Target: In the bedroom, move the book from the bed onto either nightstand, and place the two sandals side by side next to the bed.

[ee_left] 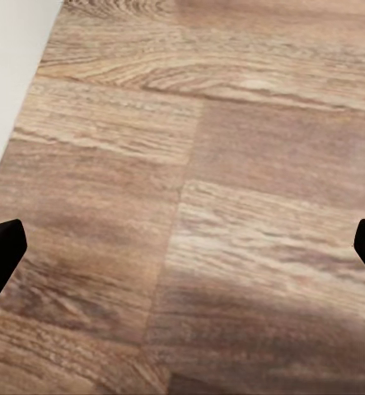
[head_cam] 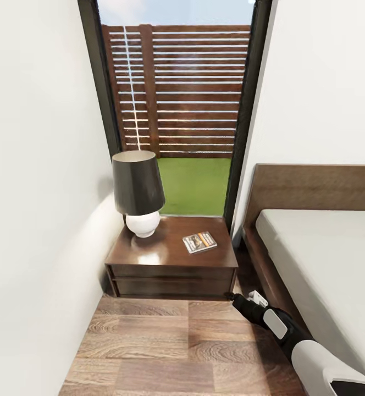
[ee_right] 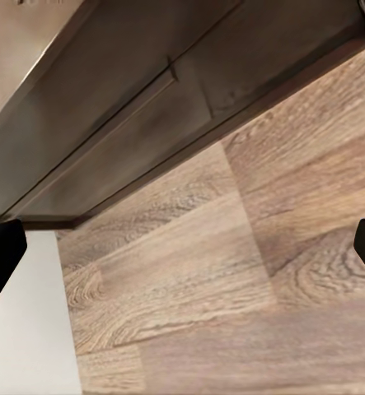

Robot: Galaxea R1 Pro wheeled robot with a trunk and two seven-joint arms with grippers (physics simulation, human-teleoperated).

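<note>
Jaws on both arms stood wide apart with nothing between them: in each wrist view the two dark fingertips sat at opposite edges of the frame. The left gripper looked straight down at the brown plank floor, a strip of white wall in one corner. The right gripper pointed at floor boards and the dark drawer front of the nightstand.

From the head view, the right arm reached in from the lower right of the frame, black forearm angled up and left, its tip low beside the nightstand's lower right corner and just off the bed frame. The book lay flat on the nightstand top, right of centre, well apart from the lamp at its back left. Behind them, the tall window showed the slatted fence and grass. The bed's pale mattress filled the right of the frame.
</note>
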